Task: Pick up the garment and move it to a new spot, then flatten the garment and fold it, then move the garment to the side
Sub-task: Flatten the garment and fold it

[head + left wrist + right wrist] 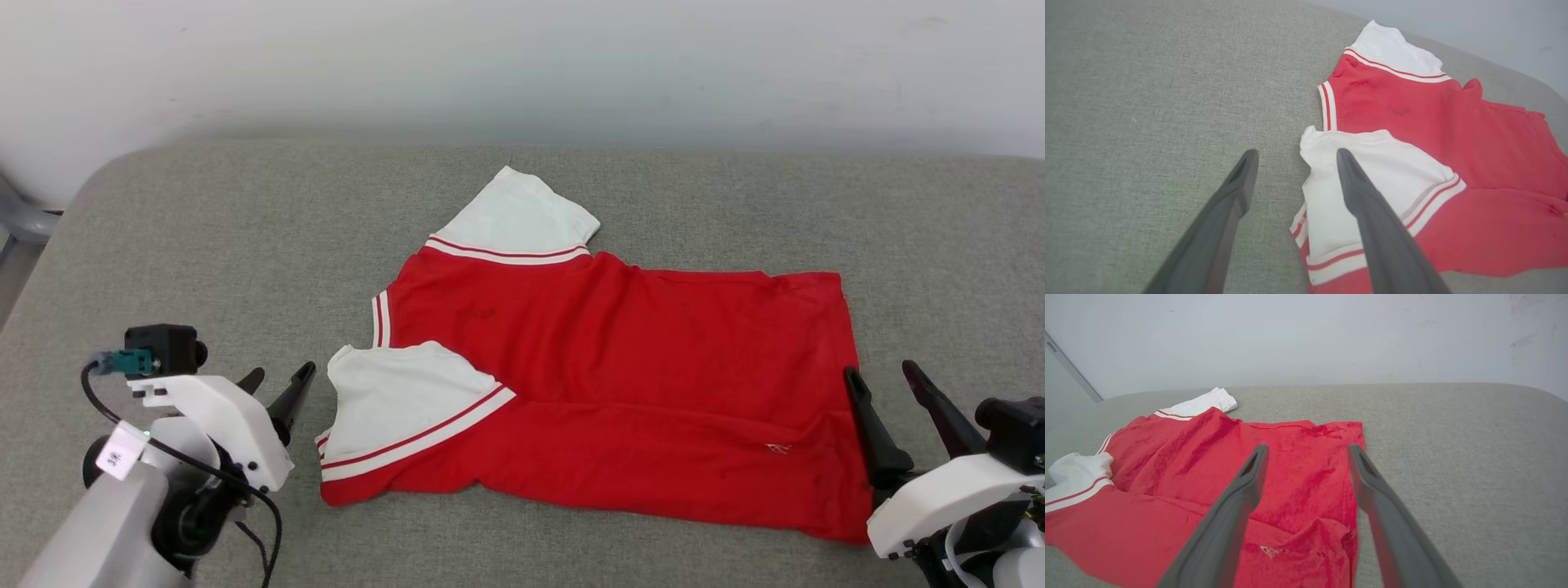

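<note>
The garment (pixel 620 367) lies mid-cushion (pixel 204 245), sleeves to the left, its near side lapped over lengthwise. The left claw (pixel 280 374) and right claw (pixel 880 369) flank that near fold, both spread wide and empty, probably stationed there to work the fold.

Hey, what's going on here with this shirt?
A two-armed robot is folding a red jersey-style shirt with white, stripe-trimmed sleeves on a grey fabric surface. The shirt lies flat with its near side folded over. The left gripper is open beside the near sleeve, the right gripper open at the hem; neither holds anything.
</note>
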